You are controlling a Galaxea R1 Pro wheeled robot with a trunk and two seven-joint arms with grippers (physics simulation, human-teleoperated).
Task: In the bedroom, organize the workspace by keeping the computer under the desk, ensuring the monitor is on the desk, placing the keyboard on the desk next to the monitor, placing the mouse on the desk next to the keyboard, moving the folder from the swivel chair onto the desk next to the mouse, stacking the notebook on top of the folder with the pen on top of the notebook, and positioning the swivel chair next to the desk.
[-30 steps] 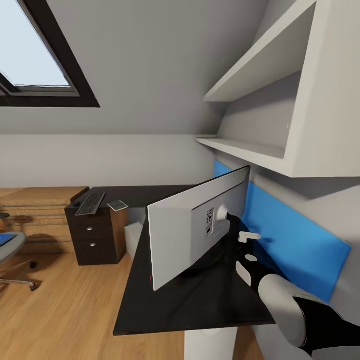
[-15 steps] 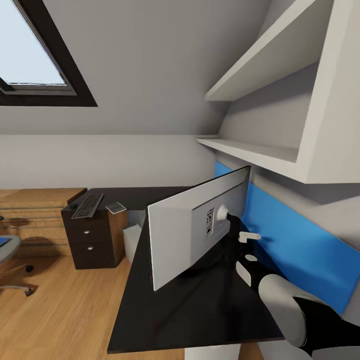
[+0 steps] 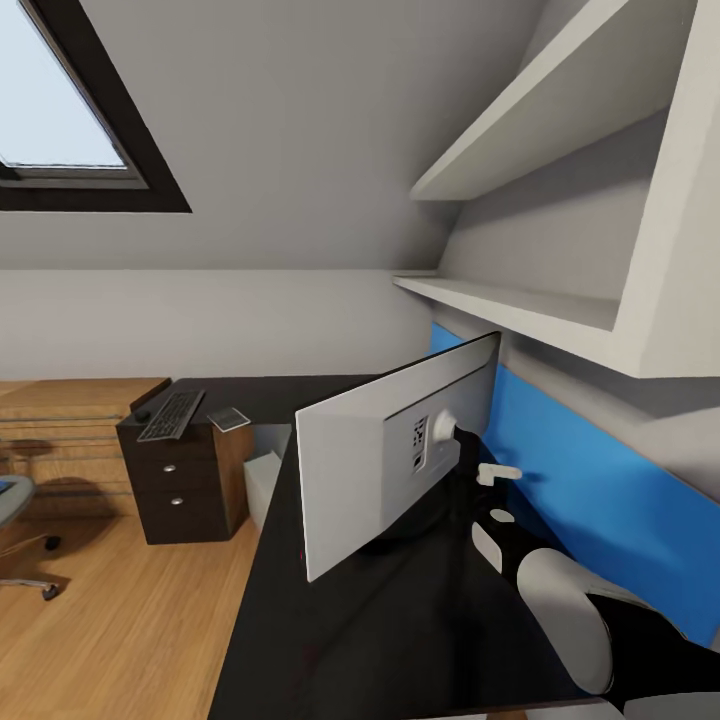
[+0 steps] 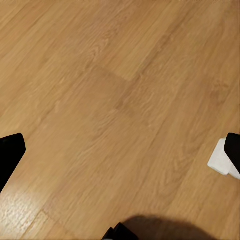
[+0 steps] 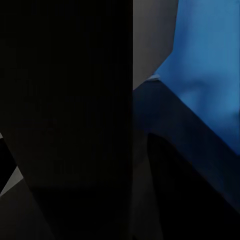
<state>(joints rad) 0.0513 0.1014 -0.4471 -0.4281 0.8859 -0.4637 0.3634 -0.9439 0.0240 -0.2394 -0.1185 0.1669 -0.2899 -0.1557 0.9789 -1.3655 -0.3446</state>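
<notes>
Right gripper [image 3: 462, 492], behind the monitor [image 3: 370, 470], is holding it by its stand over the desk [image 3: 330, 630]; keyboard [image 3: 171, 415] apparently placed; chair still apart.

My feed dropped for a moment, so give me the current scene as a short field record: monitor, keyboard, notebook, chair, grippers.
monitor: upright, held over the desk by the right gripper, grey back toward the camera
right gripper: behind the monitor holding it by its stand
keyboard: on the far desk wing, above the drawer unit
notebook: beside the keyboard
swivel chair: on the floor, apart from the desk
left gripper: over bare wooden floor, open
</notes>
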